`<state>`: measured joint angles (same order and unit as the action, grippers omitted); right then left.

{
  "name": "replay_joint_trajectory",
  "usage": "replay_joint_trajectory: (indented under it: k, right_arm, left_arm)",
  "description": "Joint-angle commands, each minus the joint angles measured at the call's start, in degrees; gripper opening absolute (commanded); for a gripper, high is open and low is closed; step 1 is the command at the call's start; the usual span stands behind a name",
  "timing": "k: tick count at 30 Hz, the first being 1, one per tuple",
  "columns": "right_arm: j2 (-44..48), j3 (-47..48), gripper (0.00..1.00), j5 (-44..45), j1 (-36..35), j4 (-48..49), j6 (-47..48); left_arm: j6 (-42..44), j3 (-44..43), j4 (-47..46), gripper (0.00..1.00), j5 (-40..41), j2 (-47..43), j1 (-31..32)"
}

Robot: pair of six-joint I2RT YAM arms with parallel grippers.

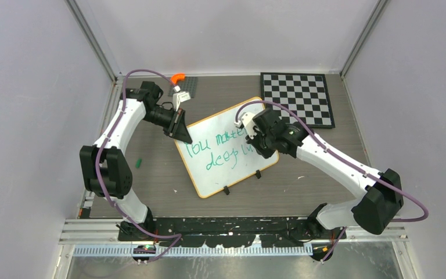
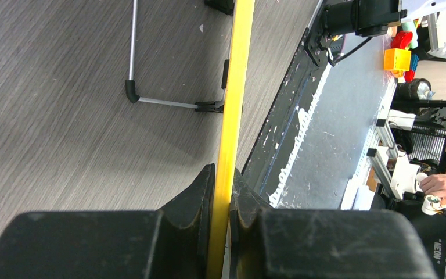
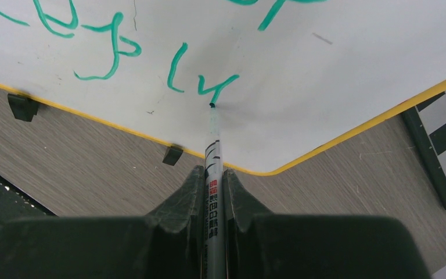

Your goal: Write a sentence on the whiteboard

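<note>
The right gripper (image 3: 213,177) clenches a marker (image 3: 213,145), its tip touching the whiteboard (image 3: 337,64) just beyond its fingers, at the end of the sentence (image 3: 176,67). The left gripper (image 2: 223,177) pinches the board's thin rim. It looks stiff, light and slippery, so edge grips probably suit it.

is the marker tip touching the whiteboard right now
Touching. The right wrist view shows the marker with its tip resting on the whiteboard surface, no gap visible.

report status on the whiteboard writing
Left pincer shut on whiteboard rim. Right pincer shut on marker, tip at end of sentence. Chequered board apart, not blocking.
</note>
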<state>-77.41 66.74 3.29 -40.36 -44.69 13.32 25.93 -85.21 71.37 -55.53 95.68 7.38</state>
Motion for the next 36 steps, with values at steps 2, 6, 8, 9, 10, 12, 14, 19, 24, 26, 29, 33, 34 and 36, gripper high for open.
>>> replay_joint_trajectory:
  k: [2, 6, 8, 9, 10, 12, 14, 19, 24, 26, 29, 33, 34, 36]
  right_arm:
    - [1.61, -3.03, 0.0, -0.93, 0.0, 3.05, -1.11]
    - [1.0, -3.79, 0.0, -1.97, -1.2, 3.85, -2.27]
    - [0.71, -3.6, 0.0, -2.41, -1.81, 4.14, -2.71]
    - [0.48, -3.31, 0.0, -2.53, -2.12, 4.24, -2.88]
    - [0.28, -2.98, 0.0, -2.5, -2.49, 4.38, -3.01]
    - [-0.2, -1.96, 0.0, -2.48, -3.11, 4.39, -3.19]
    - [-0.5, -0.76, 0.0, -4.57, -3.31, 4.14, -3.44]
    - [0.81, 1.96, 0.0, -7.62, -3.39, 2.06, -3.24]
    - [4.26, 1.32, 0.0, -6.82, -2.87, -0.04, -2.69]
    - [5.72, 0.64, 0.0, -7.09, -2.11, -1.24, -2.48]
    - [7.3, -0.7, 0.0, -6.18, 0.26, -2.19, -1.76]
    - [7.81, -1.59, 0.0, -4.23, 2.81, -2.43, -0.67]
    - [7.52, -1.59, 0.0, -3.62, 2.98, -2.46, -0.49]
    - [6.54, -1.46, 0.0, -0.97, 3.18, -2.27, -0.36]
  left_arm:
    - [0.2, -0.66, -0.8, 0.0, 3.5, 0.74, 0.27]
    - [0.13, -0.82, -0.75, 0.0, 3.5, 1.05, 0.27]
    - [0.03, -1.0, -0.65, 0.0, 3.41, 1.09, 0.27]
    - [0.08, -1.05, -0.65, 0.0, 3.41, 1.04, 0.27]
    - [-0.07, -1.06, -0.67, 0.0, 3.45, 1.07, 0.35]
    - [-0.16, -1.02, -0.71, 0.0, 3.5, 1.13, 0.35]
    - [-0.17, -0.93, -0.79, 0.0, 3.5, 1.1, 0.36]
    - [-0.31, -1.09, -0.69, 0.0, 3.61, 0.63, 0.36]
    - [-0.44, -1.29, -0.57, 0.0, 3.33, 0.25, 0.36]
    - [-0.43, -1.35, -0.62, 0.0, 3.28, 0.28, 0.37]
    - [-0.44, -1.36, -0.62, 0.0, 3.18, 0.34, 0.36]
    - [-0.53, -1.28, -0.81, 0.0, 2.97, 0.41, 0.44]
    - [-0.53, -1.28, -0.83, 0.0, 2.93, 0.39, 0.45]
    - [-0.58, -1.36, -0.96, 0.0, 2.76, 0.34, 0.45]
